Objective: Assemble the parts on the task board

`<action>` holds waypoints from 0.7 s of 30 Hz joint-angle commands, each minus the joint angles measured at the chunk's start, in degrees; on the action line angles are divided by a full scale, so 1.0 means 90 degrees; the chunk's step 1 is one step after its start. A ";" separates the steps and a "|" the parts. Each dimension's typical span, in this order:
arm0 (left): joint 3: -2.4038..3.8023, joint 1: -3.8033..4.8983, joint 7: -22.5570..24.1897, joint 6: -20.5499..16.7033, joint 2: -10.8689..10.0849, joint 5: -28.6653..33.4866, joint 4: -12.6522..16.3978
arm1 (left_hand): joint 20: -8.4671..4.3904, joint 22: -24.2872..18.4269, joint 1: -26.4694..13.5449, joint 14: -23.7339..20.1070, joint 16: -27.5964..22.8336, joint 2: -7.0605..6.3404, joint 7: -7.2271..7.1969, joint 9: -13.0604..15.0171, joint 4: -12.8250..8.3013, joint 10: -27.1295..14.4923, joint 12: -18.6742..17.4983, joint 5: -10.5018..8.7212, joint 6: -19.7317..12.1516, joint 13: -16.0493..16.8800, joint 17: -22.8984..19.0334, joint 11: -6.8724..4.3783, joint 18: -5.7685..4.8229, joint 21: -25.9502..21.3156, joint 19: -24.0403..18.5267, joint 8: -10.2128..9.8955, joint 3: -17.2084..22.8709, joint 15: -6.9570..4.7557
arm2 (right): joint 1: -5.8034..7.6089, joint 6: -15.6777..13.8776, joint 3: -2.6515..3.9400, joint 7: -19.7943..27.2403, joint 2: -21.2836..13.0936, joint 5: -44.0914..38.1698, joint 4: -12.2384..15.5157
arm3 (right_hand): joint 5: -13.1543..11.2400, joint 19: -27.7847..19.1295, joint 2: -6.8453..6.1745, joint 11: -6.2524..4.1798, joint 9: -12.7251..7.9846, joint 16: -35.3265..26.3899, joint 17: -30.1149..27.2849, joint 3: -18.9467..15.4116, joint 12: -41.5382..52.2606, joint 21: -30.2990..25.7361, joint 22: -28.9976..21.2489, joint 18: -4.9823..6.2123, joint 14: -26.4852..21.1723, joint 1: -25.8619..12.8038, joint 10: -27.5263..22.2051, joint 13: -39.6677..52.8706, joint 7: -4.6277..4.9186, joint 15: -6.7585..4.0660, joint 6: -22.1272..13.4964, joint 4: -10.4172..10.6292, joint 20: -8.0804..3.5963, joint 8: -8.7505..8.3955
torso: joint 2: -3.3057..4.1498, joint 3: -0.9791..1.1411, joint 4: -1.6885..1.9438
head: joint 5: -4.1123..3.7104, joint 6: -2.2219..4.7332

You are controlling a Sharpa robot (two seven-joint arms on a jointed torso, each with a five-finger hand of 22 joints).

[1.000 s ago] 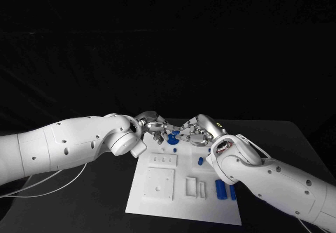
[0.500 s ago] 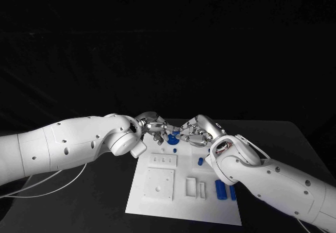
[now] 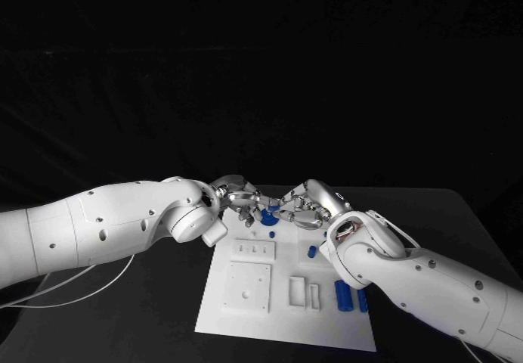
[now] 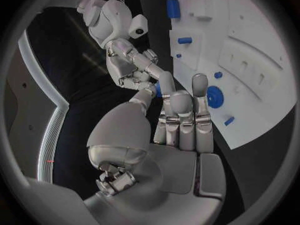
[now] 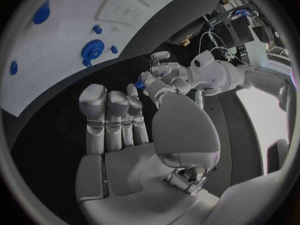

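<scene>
Two glossy white arms with dark round screw holes, silver jointed left hand (image 3: 242,198) and right hand (image 3: 306,206), thin white cables — red wiring at right wrist

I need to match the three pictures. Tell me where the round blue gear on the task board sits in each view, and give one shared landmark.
Head view: the round blue gear lies at the far end of the task board.
Left wrist view: gear near the board's edge, centre right.
Right wrist view: gear in the upper left, near the board's edge.
Shared landmark: the white three-slot block beside it.
</scene>
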 commanded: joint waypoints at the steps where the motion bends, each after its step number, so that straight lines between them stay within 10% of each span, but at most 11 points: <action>1: -0.0007 -0.0005 0.0022 0.0327 0.0028 0.0053 0.0048 | 0.0022 0.0105 0.0438 -0.0026 -0.0050 0.0286 -0.0316 0.0036 0.0092 0.0222 -0.0075 -0.0030 0.0292 -0.0013 0.0004 -0.0093 -0.0044 0.0003 0.0014 0.0028 -0.0017 -0.0009 | 0.0010 -0.0055 0.0010 0.0037 0.0018 -0.0028 0.0015 | 0.0075 0.0244 -0.0005 -0.0008 -0.0012 0.0019 0.0005 -0.0072 0.0004 0.0023 0.0640 -0.0026 0.0036 -0.0049 0.0063 0.0015 0.0015 -0.0029 0.0039 0.0030 -0.0036 -0.0002 | 0.0003 0.0000 -0.0002 | -0.0007 0.0003; 21: -0.0008 -0.0005 0.0029 0.0422 0.0031 0.0095 0.0052 | 0.0027 0.0107 0.0570 -0.0044 -0.0066 0.0189 -0.0312 0.0071 0.0202 0.0216 -0.0136 -0.0044 0.0279 0.0002 0.0000 -0.0093 -0.0044 0.0000 -0.0010 0.0026 -0.0064 -0.0003 | 0.0010 -0.0074 0.0010 -0.0100 0.0024 -0.0070 0.0028 | 0.0835 0.0255 -0.0076 -0.0015 -0.0014 0.0041 0.0022 -0.0506 -0.0012 0.0070 0.0648 -0.0034 0.0043 -0.0128 0.0089 0.0038 0.0001 -0.0036 0.0036 0.0396 -0.0044 -0.0002 | 0.0000 0.0003 -0.0002 | -0.0015 -0.0003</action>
